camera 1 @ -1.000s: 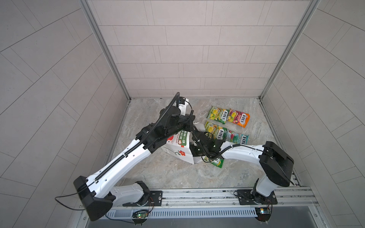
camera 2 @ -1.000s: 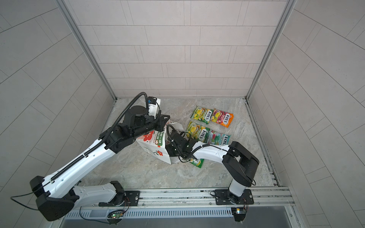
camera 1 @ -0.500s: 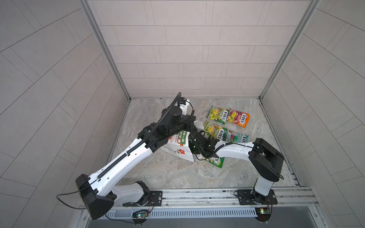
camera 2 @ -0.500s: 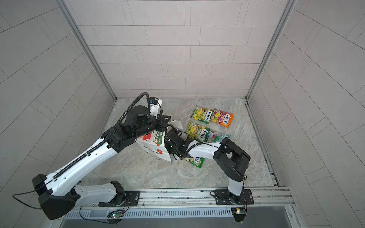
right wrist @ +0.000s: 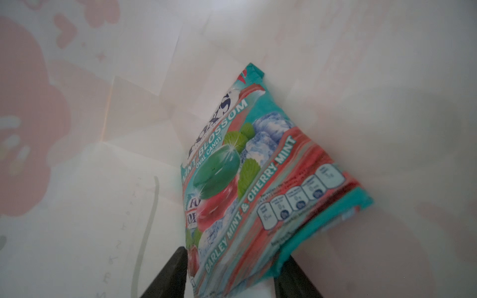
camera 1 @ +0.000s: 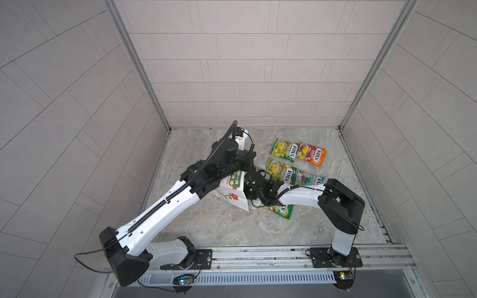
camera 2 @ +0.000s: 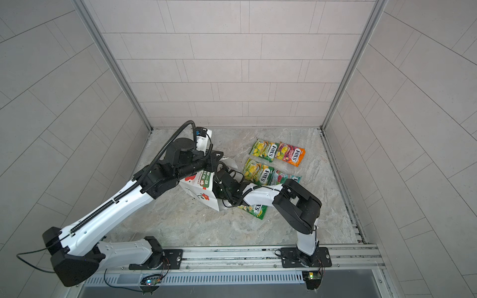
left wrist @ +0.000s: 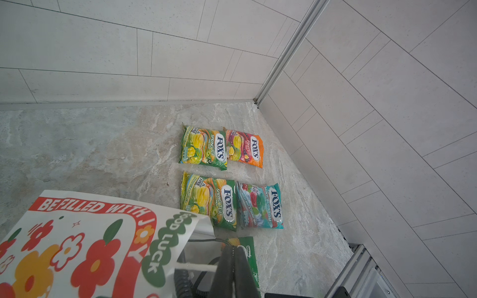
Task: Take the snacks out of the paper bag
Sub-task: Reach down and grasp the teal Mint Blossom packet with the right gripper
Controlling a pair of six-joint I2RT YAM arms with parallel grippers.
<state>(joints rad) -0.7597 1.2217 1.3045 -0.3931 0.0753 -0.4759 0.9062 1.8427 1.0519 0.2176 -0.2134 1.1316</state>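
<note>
The white paper bag (camera 1: 232, 197) (camera 2: 200, 192) with red flowers lies tilted on the floor. My left gripper (left wrist: 235, 248) is shut on its white cord handle at the mouth. My right gripper (right wrist: 232, 254) is inside the bag, open, with one finger on each side of the near end of a teal-red snack packet (right wrist: 247, 167). Five more snacks lie on the floor to the right: two green-yellow (camera 1: 285, 150) (camera 1: 281, 173), one orange-pink (camera 1: 312, 154), one teal-red (camera 1: 309, 178), and a green one (camera 1: 281, 210) half under my right arm.
Tiled walls close the marble floor (camera 1: 227, 227) at the back and on both sides. A metal rail (camera 1: 258, 255) carrying both arm bases runs along the front. The four packets in two rows sit near the right wall.
My right arm has pushed further left into the bag's mouth and its elbow has swung in. The left arm and the bag have shifted only slightly.
</note>
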